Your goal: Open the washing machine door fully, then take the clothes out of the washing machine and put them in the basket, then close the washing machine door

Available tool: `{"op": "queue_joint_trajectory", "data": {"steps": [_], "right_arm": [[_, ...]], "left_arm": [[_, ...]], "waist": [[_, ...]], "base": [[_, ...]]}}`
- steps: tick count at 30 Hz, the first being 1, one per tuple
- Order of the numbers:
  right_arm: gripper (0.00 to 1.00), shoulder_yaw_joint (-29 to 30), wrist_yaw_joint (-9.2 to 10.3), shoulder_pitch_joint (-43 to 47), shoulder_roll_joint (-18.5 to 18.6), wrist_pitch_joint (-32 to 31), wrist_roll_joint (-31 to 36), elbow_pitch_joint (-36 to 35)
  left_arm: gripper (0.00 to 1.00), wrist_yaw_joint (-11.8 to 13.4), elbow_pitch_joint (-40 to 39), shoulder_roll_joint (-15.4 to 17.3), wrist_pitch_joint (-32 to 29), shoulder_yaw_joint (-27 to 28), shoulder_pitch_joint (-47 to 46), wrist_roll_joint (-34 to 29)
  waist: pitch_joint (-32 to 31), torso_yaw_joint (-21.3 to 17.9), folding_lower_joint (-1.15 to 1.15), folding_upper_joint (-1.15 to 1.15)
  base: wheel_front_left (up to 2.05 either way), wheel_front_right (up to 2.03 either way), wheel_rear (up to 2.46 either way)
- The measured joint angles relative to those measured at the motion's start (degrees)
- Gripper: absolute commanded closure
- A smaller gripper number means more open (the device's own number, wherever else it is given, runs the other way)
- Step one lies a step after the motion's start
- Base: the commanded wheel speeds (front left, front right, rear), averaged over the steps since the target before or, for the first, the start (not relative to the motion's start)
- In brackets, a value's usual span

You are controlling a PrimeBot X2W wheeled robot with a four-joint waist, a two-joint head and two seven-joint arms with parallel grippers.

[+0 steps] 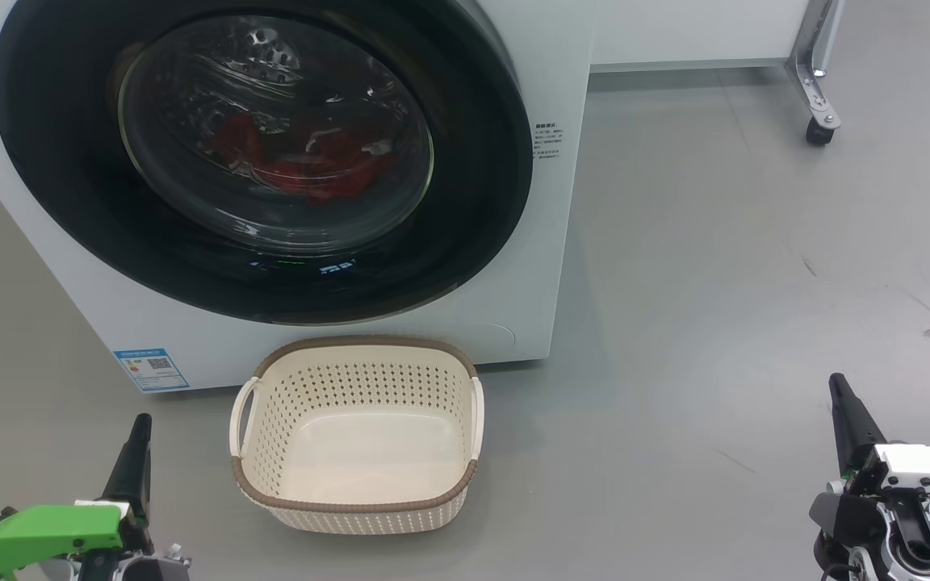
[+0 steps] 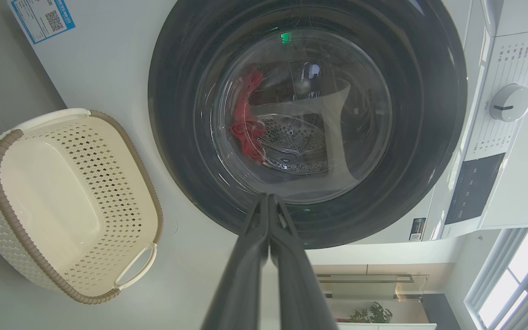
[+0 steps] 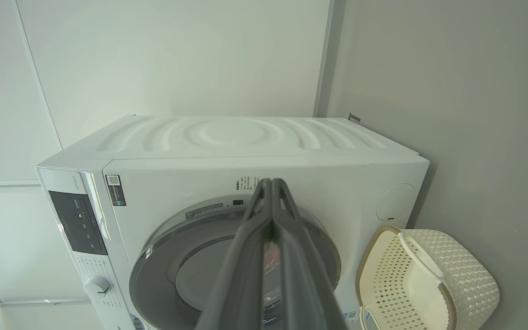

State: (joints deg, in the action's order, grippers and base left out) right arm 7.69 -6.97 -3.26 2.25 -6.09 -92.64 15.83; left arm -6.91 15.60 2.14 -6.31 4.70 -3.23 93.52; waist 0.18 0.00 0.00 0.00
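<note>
Washing machine door closed, red clothes behind its glass, left hand and right hand pressed together, empty, basket just before it, open floor rightward

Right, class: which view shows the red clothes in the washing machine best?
The head view: the clothes show widest, plain red, through the washing machine door. The left wrist view shows a narrower red strip; the right wrist view barely a hint behind the right gripper.

Clothes in washing machine, basket on floor just before it.
</note>
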Motion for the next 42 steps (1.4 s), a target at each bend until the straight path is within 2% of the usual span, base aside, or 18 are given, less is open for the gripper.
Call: {"op": "queue_joint_trajectory", "data": {"steps": [25, 26, 31, 42], "right_arm": [[1.0, 0.0, 0.0, 0.0, 0.0, 0.0, 0.0, 0.0], [0.0, 0.0, 0.03, 0.07, -0.04, 0.01, -0.01, 0.14], [0.0, -0.15, 0.05, 2.65, -1.35, 0.01, -0.01, 2.68], [0.0, -0.14, 0.05, 2.63, -1.26, 0.44, 0.67, 2.05]], "left_arm": [[1.0, 0.0, 0.0, 0.0, 0.0, 0.01, 0.0, 0.0], [0.0, 0.03, 0.15, -0.02, 0.0, -0.01, 0.06, 0.02], [0.0, 0.07, 2.68, -1.19, 0.0, -0.4, 2.35, 0.18], [0.0, 0.07, 1.96, -1.23, 0.8, -1.0, 2.37, 0.08]], "waist": [[0.0, 0.0, 0.0, 0.0], [0.0, 0.0, 0.0, 0.0], [0.0, 0.0, 0.0, 0.0], [0.04, -0.01, 0.0, 0.0]], "base": [[0.0, 0.0, 0.0], [0.0, 0.0, 0.0], [0.0, 0.0, 0.0], [0.0, 0.0, 0.0]]}}
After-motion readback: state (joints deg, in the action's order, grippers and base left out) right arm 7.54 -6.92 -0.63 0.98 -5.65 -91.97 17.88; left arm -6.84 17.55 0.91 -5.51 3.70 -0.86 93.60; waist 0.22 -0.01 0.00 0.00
